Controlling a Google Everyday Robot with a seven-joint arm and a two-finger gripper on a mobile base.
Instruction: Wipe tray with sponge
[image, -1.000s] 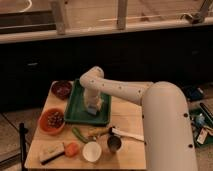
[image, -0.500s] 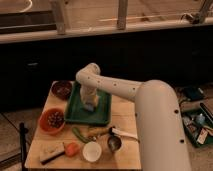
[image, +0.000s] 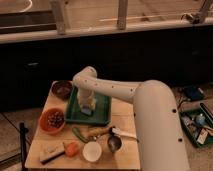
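The green tray (image: 102, 116) lies on the wooden table (image: 127, 107), left of middle. My gripper (image: 86, 103) points down over the tray's middle, at the end of the white arm (image: 115, 92) that reaches in from the right. It is shut on the sponge (image: 89, 108), a small blue-grey block, which rests on the tray's surface under the gripper.
A dark bowl (image: 62, 89) stands left of the tray, and an orange bowl (image: 52, 120) sits below it. In front are a beige block with a dark base (image: 51, 151), a white cup (image: 92, 151), a metal cup (image: 114, 143), a green vegetable (image: 79, 134) and a knife (image: 126, 133).
The gripper with the sponge has slid left across the tray, from the right part towards the middle, and slightly towards the front.
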